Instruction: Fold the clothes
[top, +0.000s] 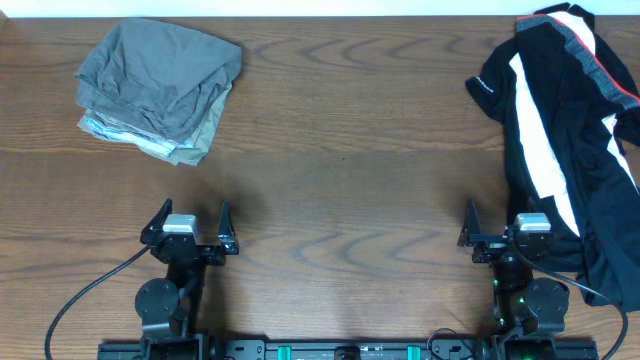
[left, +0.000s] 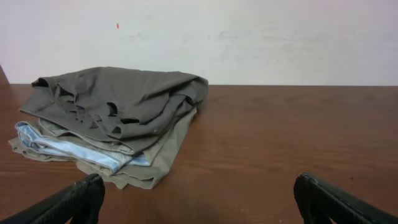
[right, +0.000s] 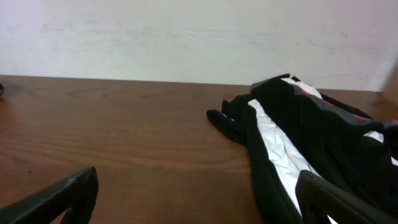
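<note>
The clothes (top: 560, 130) lie in a crumpled black heap with white panels and a red-orange trim, along the table's right edge. In the right wrist view the clothes (right: 311, 137) fill the right half. My right gripper (top: 512, 214) is open near the front edge, with its right finger at the heap's near edge and nothing between the jaws. The right gripper (right: 199, 180) shows bare wood between its fingers. My left gripper (top: 193, 210) is open and empty at the front left. In its own view the left gripper (left: 199, 186) also stands over bare wood.
A folded stack of grey and olive-green garments (top: 160, 90) sits at the back left, with a pale blue layer showing in the stack (left: 112, 118) ahead of the left gripper. A white wall runs behind the brown wooden table (top: 340, 150).
</note>
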